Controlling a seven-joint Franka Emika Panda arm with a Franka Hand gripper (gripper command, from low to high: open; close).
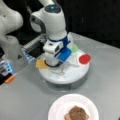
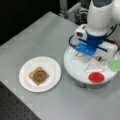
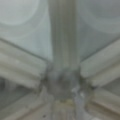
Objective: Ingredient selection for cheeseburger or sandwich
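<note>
While the arm is hanging low over the tray [image 1: 75,75], the pincer itself is not showing in either front view: the wrist body and its blue camera block are covering it. The wrist view is looking straight down at the tray's hub [image 3: 62,82], where the white dividers are meeting, so the pincer is sitting roughly over the tray centre, close to the surface. Open or closed: cannot tell, and no piece is showing in its grip.

Key relation: the loose ingredients are lying outward from the pincer, at the tray's rim, not under it.
- red disc [image 1: 84,59] is sitting toward a front view's right; also showing at the tray's near edge [image 2: 96,77]
- green leaf [image 2: 115,65] is lying at a front view's right, just beyond the wrist
- cheese [image 1: 41,64] is poking out at the tray's left edge in a front view, nearest the wrist

Stack so far: toast [image 2: 38,75] with the patty [image 1: 77,112] on top is resting on the plate [image 2: 52,66], well apart from the tray on the bench [image 2: 37,37]. No cheese or second toast on it.
</note>
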